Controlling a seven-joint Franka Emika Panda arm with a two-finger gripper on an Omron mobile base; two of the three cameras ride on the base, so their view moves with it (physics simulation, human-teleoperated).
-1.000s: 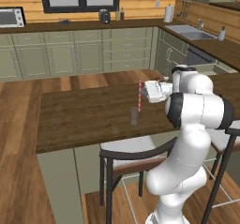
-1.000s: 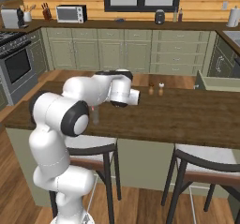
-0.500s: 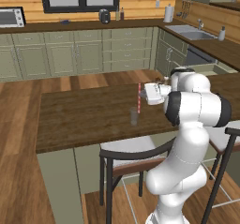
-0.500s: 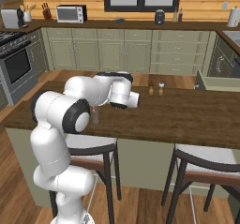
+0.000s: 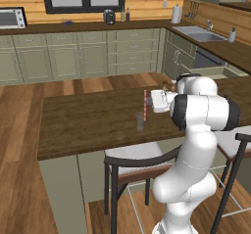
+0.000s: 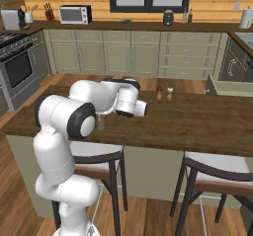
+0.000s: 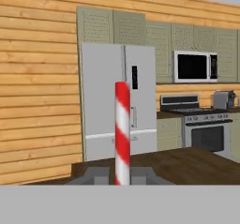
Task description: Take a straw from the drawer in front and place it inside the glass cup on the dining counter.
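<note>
Dark-brown counter [image 5: 88, 125] lies bare around the cup [image 5: 140, 121], mid-frame; just above it, the gripper [image 5: 147, 101] clamps the upright straw [image 5: 145, 99].

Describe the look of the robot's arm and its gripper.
The arm is glossy white, built of rounded bulging segments with dark grey rings at the joints. The gripper has a boxy white body, and its two small fingers are dark grey. No cables or markings show.

- We see the straw [image 5: 144, 99] upright in the gripper [image 5: 147, 101], just above the glass cup [image 5: 140, 121].
- The cup stands on the brown worktop [image 5: 88, 120].
</note>
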